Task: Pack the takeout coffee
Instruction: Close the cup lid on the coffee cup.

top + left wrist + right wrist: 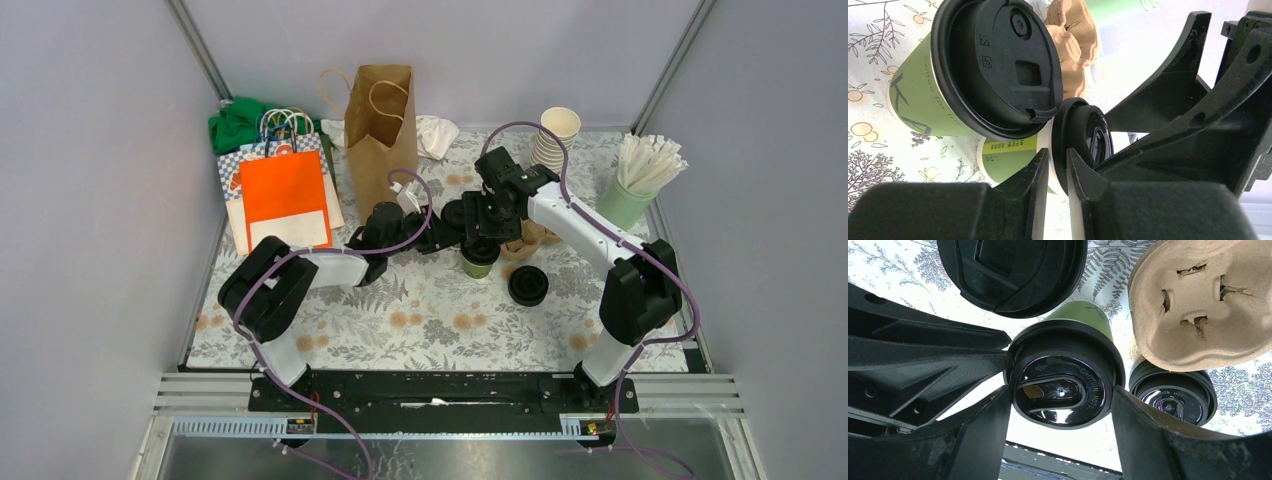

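Top external: my right gripper (481, 246) is clamped on a takeout cup (478, 264) just left of the cup carrier (527, 243); my left gripper (458, 225) meets the same cup. 
Left wrist: jaws nearly together astride the lid (1083, 145) rim; bite unconfirmed. 
Right wrist: fingers (990, 425) hug the lid. Likely best: keep cup level, squeeze gently.

Top cam hangs high above and behind the arm bases, looking down on the whole table (420, 320), bases at 6 o'clock, brown paper bag (380, 130) at 12. Both wrist cams are crammed right in, peering past their own fingers (983, 435) at the lidded green cup (478, 262) just 3 o'clock of centre. All three views share that cup plus the cardboard carrier (525, 240) at its 2 o'clock
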You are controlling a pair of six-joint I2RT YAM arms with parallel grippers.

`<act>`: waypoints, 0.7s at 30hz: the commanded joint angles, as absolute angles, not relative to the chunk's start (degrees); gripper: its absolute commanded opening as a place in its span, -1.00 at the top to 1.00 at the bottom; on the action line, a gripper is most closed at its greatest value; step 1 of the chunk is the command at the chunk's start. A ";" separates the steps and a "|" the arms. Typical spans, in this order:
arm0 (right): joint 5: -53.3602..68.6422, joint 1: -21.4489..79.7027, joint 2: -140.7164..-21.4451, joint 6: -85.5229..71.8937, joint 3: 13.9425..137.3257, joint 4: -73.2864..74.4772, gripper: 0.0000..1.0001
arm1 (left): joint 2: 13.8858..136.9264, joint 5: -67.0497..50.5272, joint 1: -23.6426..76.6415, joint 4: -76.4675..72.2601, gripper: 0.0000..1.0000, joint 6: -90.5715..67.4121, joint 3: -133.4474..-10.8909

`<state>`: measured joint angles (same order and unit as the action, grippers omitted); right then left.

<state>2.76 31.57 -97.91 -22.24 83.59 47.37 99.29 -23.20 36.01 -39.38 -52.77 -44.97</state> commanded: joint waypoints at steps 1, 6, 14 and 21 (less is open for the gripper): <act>5.53 32.50 -98.64 -21.69 81.41 48.64 -0.25 | 101.38 -22.53 36.45 -37.50 0.57 -51.41 -45.44; 5.62 32.46 -99.29 -21.88 81.38 48.17 -0.27 | 102.65 -21.66 36.94 -38.10 0.64 -51.21 -44.44; 5.45 32.50 -98.26 -21.96 81.71 47.28 -0.45 | 102.56 -20.30 37.27 -36.62 0.64 -49.84 -43.86; 5.62 32.46 -97.08 -22.32 82.88 46.05 -0.66 | 100.10 -17.85 37.27 -30.34 0.61 -46.19 -46.22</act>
